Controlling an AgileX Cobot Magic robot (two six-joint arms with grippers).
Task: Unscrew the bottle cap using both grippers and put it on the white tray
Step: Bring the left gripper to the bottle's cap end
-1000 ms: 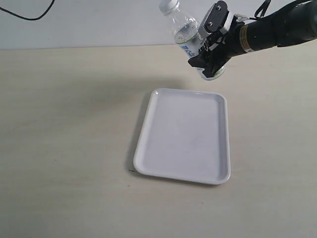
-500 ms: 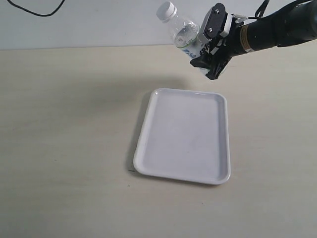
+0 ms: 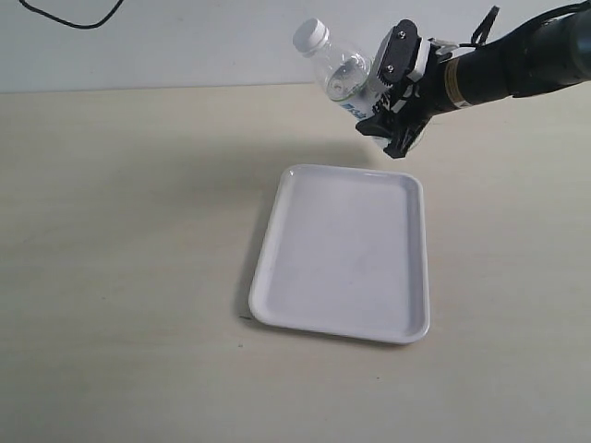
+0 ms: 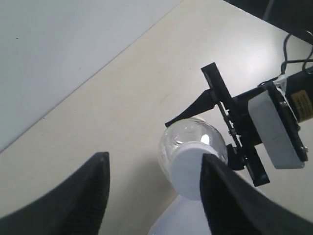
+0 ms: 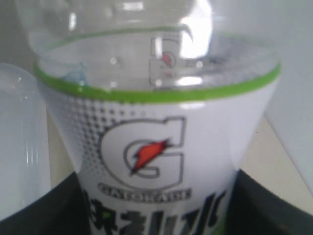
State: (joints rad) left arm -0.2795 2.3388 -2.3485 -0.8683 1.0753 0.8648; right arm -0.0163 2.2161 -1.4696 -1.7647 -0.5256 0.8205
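Right gripper [image 3: 392, 129]: I have it clamped across the labelled body of the bottle [image 3: 346, 78], lifted clear of the tabletop [image 3: 129, 231] at the upper right of the exterior frame
Bottle: tilted, neck aimed at the upper left; I judge this offers the top to my other arm
Bottle cap [image 3: 311, 35]: on the neck, white, not yet off as far as I can see
Left gripper [image 4: 152, 161]: jaws spread wide with nothing in them; its wrist view shows the cap lying between the two dark fingers, though I cannot tell whether either one touches it; it is outside the exterior frame
White tray [image 3: 266, 254]: flat on the tabletop in the middle of the exterior frame, just in front of the held bottle, so the cap has a short trip
Step in hand: lining the open jaws up on the cap before closing
Risk: the bottle may turn in the right grip once I twist
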